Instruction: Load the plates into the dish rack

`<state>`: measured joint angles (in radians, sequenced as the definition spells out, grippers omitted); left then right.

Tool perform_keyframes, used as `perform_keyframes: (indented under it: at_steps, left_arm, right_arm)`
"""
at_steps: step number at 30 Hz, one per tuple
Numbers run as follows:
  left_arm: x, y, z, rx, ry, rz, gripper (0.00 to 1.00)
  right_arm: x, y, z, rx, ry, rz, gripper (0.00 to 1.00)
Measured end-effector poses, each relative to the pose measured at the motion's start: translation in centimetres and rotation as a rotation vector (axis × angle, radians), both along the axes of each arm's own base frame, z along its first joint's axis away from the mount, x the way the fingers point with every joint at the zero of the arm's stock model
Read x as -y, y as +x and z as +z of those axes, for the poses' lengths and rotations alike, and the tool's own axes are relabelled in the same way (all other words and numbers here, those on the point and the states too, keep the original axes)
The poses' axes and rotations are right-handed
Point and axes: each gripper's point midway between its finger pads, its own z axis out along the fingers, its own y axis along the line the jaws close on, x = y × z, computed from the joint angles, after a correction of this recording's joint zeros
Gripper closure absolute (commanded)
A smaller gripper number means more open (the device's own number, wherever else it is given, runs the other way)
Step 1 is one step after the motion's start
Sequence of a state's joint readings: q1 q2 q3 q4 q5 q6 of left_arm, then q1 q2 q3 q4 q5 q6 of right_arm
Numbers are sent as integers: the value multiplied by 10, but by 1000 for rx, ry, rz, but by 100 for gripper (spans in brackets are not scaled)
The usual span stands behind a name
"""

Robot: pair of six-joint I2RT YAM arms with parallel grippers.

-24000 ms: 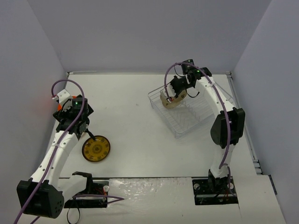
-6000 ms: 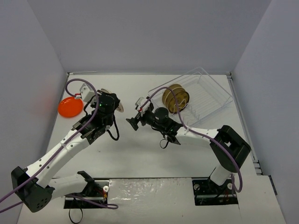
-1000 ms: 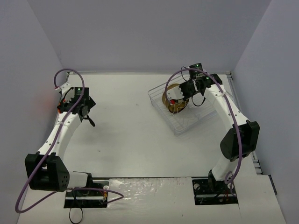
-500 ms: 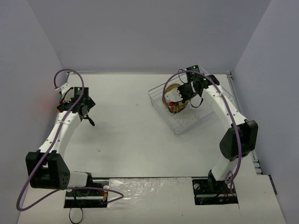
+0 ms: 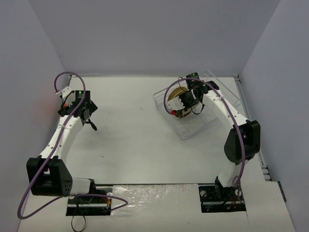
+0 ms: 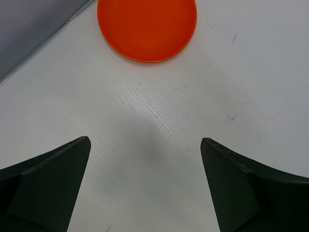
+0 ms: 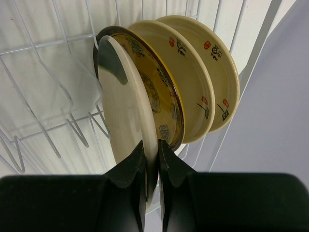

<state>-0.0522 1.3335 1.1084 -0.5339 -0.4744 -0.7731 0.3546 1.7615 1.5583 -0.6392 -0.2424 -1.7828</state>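
Orange is what remains outstanding. The bright orange round plate [image 6: 147,29] lies flat on the white table [image 5: 140,140] at the far left, close to the wall, and is not yet loaded. The left gripper [image 6: 145,140] hangs over the table with its fingers spread wide and nothing between them. The plate sits ahead of the fingertips, roughly in line with the gap but clear of both, so there is no contact.

Over on the right, the clear plastic dish rack [image 5: 195,126] with its thin upright dividers carries the rest. The right gripper [image 7: 152,150] is pinched tight on the near rim of a cream round plate [image 7: 125,96] with a dark green patch, which stands on edge among the dividers. Whether its far edge is fully down in a slot I cannot tell. Just beside it on the right stands the dark brown plate [image 7: 161,96] with a yellow patterned face. Past that are what look like two cream plates [image 7: 193,72] with red and black marks, also on edge.

By my reading the job is mostly done — what is left is letting go of the cream plate and bringing the orange one across to the rack.
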Motion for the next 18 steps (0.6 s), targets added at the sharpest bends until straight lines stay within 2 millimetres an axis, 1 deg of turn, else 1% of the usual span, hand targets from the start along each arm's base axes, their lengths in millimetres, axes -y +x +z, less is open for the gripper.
perform_keyframes:
  at_steps: [5,8,11,12,13,18]
  left_arm:
    - [-4,0,-3,-9,-1,10,3]
    - [-5,0,-5,-15,-2,13,3]
    - [-5,0,-6,-17,-2,15,3]
    - [-6,-1,-6,-18,-3,16,3]
    - [-7,-1,-6,-19,-3,19,3]
    - [-10,-3,-9,-28,-3,30,3]
  right_arm:
    - [1,-1,-8,-7,-5,-1,94]
    - [1,-1,-12,-11,-8,-1,89]
    - [0,1,-13,-4,-5,0,77]
    - [0,3,-12,2,-3,1,72]
    - [-1,4,-12,8,-1,1,69]
    - [-2,7,-10,21,5,-1,63]
